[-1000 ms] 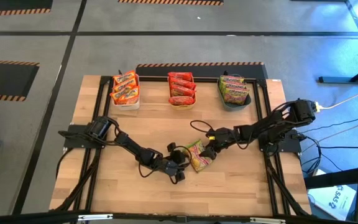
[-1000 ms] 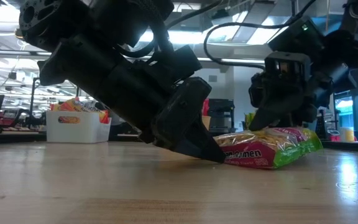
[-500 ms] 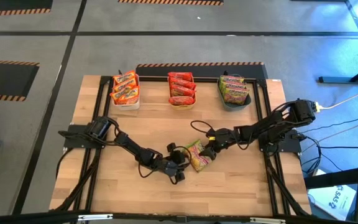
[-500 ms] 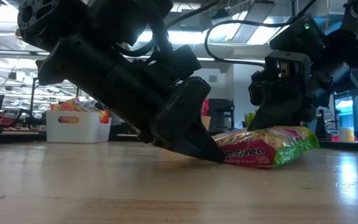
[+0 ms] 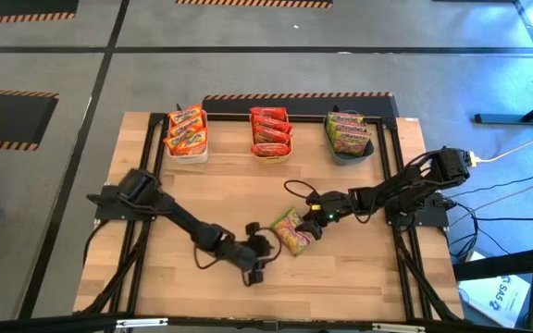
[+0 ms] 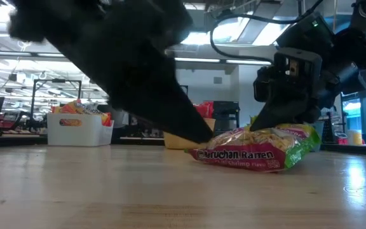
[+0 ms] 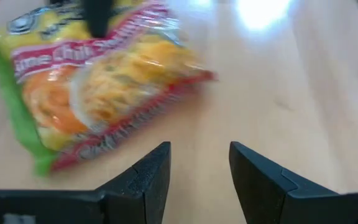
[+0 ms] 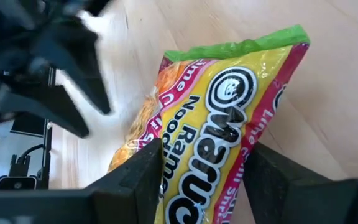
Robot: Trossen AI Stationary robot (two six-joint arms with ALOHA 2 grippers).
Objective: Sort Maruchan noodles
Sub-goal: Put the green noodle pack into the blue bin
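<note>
Left gripper (image 6: 196,130) motion-blurred in low view, noodle packet (image 8: 204,130) cut off by right wrist view's edge

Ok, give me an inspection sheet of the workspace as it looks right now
Surface: wooden table, bare between the bins and the arms.
Job's things: one green-edged noodle packet loose mid-table; the rest lie sorted in the white bin, orange bin and grey-blue bin.
Clutter: nothing seen.
Grippers: right gripper has its jaws either side of the loose packet's end; left gripper beside the packet, jaws open and empty.
Cables: black loops over the right arm; more past the table's right edge.
Surroundings: grey floor with hazard striping.
</note>
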